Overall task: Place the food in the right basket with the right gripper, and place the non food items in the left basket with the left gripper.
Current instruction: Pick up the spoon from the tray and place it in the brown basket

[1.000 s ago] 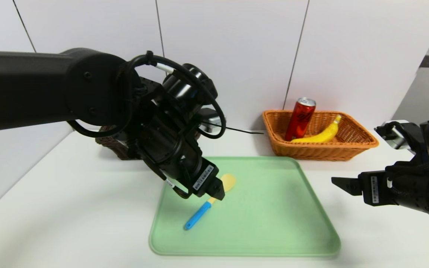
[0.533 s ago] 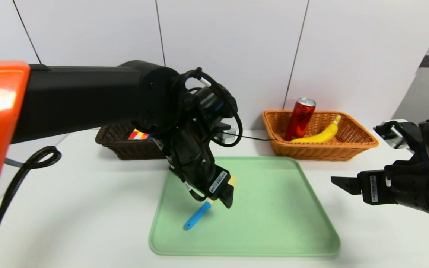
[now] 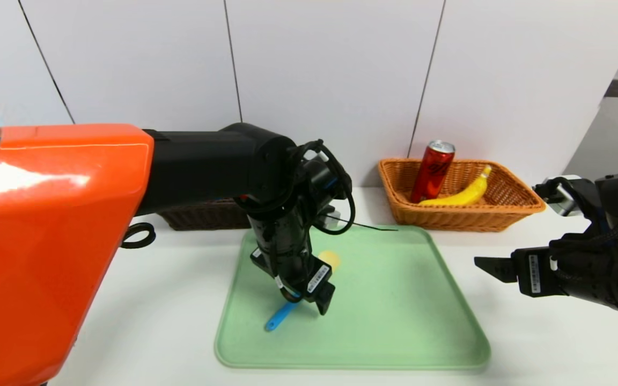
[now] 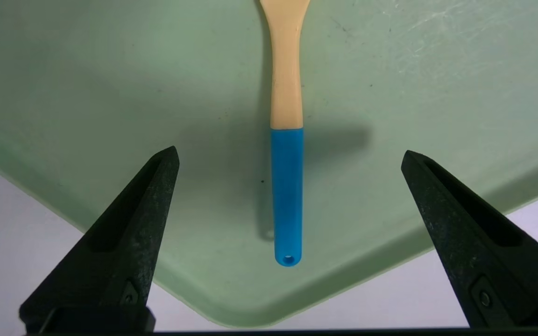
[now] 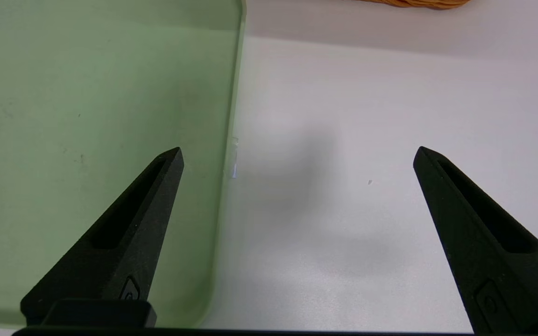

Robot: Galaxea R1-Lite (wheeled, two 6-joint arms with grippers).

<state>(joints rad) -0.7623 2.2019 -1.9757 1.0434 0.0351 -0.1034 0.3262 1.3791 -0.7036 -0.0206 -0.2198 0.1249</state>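
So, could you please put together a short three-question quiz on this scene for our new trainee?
1. True or false: the left end effector has already closed on the spoon.
2. Which items lie in the orange-tan basket? A) red can and banana B) spoon and banana C) nothing
3. Fill in: the spoon lies on the green ____.

Key
1. False: its fingers stand wide apart on either side of the blue handle, above it.
2. A.
3. Tray. The right end effector hangs open over the tray's edge and the table.
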